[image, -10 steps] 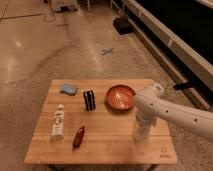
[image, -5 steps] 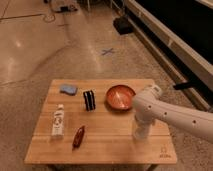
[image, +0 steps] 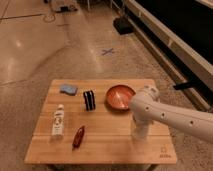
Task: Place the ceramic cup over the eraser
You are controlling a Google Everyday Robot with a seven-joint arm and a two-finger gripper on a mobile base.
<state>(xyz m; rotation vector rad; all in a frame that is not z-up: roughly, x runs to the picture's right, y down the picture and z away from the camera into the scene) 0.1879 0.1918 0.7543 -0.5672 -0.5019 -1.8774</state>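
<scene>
Robot gripper above the pale wooden counter, lower right of frame, jaws wide apart.
Black, pale-striped rectangular eraser stands mid-frame, well apart; ceramic cup can't be made out.

Wooden table — blue-grey pad, eraser, red bowl at back; bottle, dark red object front-left — gripper low, front-right.

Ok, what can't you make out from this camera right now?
- The claw, at the arm's tip, is above the table's right front, in front of the red bowl. In the camera view the white wrist above merges with it.
- The ceramic cup can't be made out, so held or not is unclear.
- The label on the white bottle is too small to read.
- The arm is cut off by the right edge.
</scene>
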